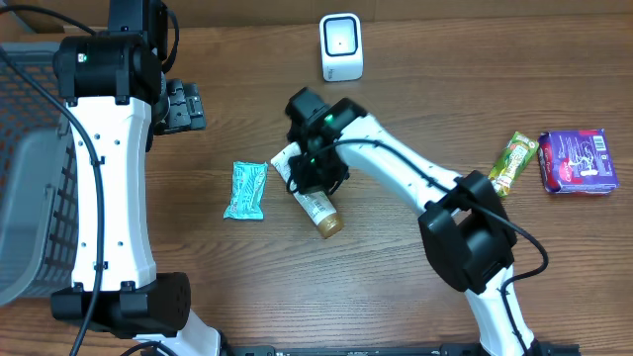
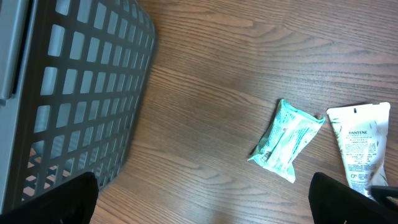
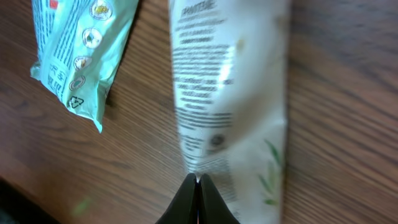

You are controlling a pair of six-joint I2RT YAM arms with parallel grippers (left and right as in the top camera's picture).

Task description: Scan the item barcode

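Observation:
A white Pantene tube [image 1: 318,208] with a brown cap lies slanted on the wooden table, below the white scanner [image 1: 341,46]. My right gripper [image 1: 312,176] is down on the tube's upper part. In the right wrist view its jaws [image 3: 198,178] meet tip to tip on the left side of the blurred tube [image 3: 236,93], with nothing between them. My left gripper [image 1: 183,106] hovers at the far left, away from the tube. Its fingers stand wide open over bare wood [image 2: 205,202], and the tube [image 2: 360,149] shows at the right edge of the left wrist view.
A teal wipes packet [image 1: 245,190] lies just left of the tube. A grey slatted basket [image 1: 30,178] fills the left edge. A green snack bar [image 1: 512,162] and a purple packet [image 1: 578,161] lie at the far right.

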